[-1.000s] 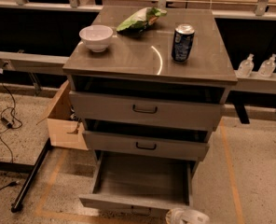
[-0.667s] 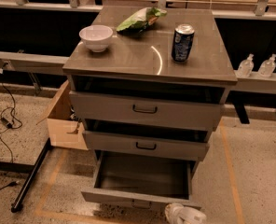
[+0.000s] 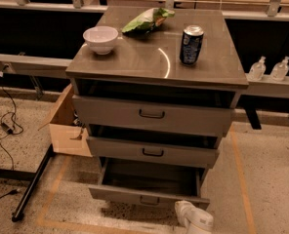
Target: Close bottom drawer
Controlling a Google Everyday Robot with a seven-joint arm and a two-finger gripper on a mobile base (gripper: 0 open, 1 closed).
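The grey wood-grain cabinet [image 3: 156, 62] has three drawers. The bottom drawer [image 3: 147, 195] is the lowest one, with a small black bar handle [image 3: 149, 200]; it stands pulled out and its inside looks empty. My gripper [image 3: 193, 217] shows as a white part at the bottom edge of the camera view, just right of the handle and touching or very near the drawer's front.
On the cabinet top stand a white bowl [image 3: 100, 39], a green chip bag [image 3: 147, 19] and a blue can [image 3: 191, 44]. A cardboard box [image 3: 66, 126] sits left of the cabinet. A black stand leg [image 3: 32, 184] and cables [image 3: 3, 126] lie on the floor at left. Bottles [image 3: 269, 68] stand at right.
The bottom drawer's front has moved in toward the cabinet, so less of its inside shows. My gripper has moved up with it at the bottom edge.
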